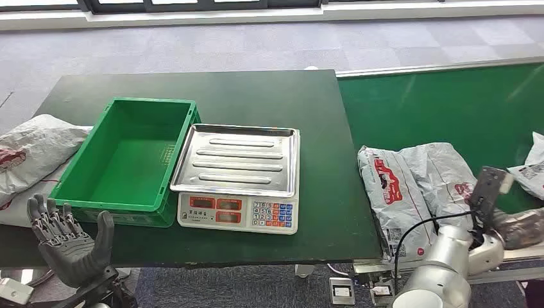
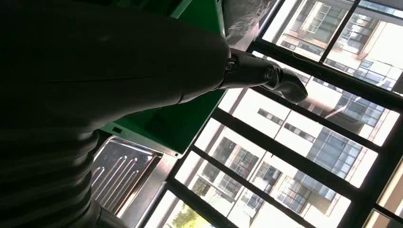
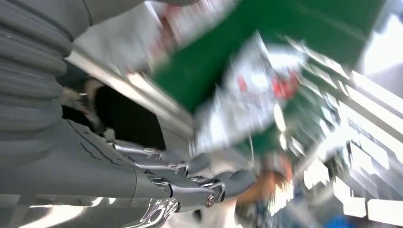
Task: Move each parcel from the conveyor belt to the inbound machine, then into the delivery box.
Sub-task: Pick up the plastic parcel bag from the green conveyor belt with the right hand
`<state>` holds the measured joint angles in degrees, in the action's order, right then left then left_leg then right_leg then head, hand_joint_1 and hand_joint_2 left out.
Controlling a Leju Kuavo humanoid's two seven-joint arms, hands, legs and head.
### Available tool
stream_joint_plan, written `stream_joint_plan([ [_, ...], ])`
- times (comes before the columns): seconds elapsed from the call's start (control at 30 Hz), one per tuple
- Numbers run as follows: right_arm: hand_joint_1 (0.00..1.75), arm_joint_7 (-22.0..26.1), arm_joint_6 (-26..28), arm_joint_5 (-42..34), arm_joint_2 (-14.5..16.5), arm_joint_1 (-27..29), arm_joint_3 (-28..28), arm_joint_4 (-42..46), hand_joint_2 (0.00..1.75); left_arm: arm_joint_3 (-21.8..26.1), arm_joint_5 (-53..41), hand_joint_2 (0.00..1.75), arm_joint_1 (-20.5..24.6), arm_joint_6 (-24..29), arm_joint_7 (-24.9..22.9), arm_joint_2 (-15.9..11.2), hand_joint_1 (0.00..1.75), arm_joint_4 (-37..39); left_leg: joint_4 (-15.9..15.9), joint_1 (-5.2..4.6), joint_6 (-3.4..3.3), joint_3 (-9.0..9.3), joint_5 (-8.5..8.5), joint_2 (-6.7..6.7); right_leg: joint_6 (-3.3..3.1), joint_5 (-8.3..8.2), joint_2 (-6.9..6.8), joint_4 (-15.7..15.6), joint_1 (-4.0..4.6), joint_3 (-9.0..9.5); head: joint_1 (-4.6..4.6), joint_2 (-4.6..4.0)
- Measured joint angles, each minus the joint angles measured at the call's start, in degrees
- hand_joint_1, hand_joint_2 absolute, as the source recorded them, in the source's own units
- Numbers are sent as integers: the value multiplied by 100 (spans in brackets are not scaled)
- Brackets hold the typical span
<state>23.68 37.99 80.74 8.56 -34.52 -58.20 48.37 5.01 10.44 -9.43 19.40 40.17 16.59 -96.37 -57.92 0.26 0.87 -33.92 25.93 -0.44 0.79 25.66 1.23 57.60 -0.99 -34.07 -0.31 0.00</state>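
Over at the near table corner, the left hand (image 1: pixel 69 240) is raised with fingers apart, holding nothing; the green delivery box (image 1: pixel 125 160) lies just ahead of it and the scale (image 1: pixel 237 176) beyond to its right. Well off from it, the grey parcel (image 1: pixel 410 186) rests on the conveyor belt (image 1: pixel 449 102), long axis running away from the robot, just forward-left of the right hand (image 1: pixel 519 228), the nearer one. That hand is open, fingers extended: cannot tell whether it holds anything

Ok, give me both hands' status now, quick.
Left hand: open, fingers spread, holding nothing, near the green crate.
Right hand: open, fingers extended, by the parcels; whether it holds anything cannot be told.
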Motion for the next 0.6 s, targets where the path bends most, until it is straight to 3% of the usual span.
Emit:
stream_joint_plan([
  [0.13,0,-489,-122,385,-138,-110,418,-1086,175,0,-25,175,0,-48,0,0,0,0,-5,-1,-3,7,-31,-38,1,-14,-28,0,2,-9,1,0],
  [0.23,0,-570,-148,416,-240,-198,608,-1744,175,3,-33,175,-1,-58,0,0,0,0,-4,0,6,-7,-39,-75,-2,-10,-57,1,10,-10,1,0],
  [0.6,0,-846,-329,515,-329,-308,992,-2637,175,4,-77,175,-1,10,0,0,0,-8,-3,3,9,-13,-33,-70,-2,-7,-56,1,11,-12,2,0],
])
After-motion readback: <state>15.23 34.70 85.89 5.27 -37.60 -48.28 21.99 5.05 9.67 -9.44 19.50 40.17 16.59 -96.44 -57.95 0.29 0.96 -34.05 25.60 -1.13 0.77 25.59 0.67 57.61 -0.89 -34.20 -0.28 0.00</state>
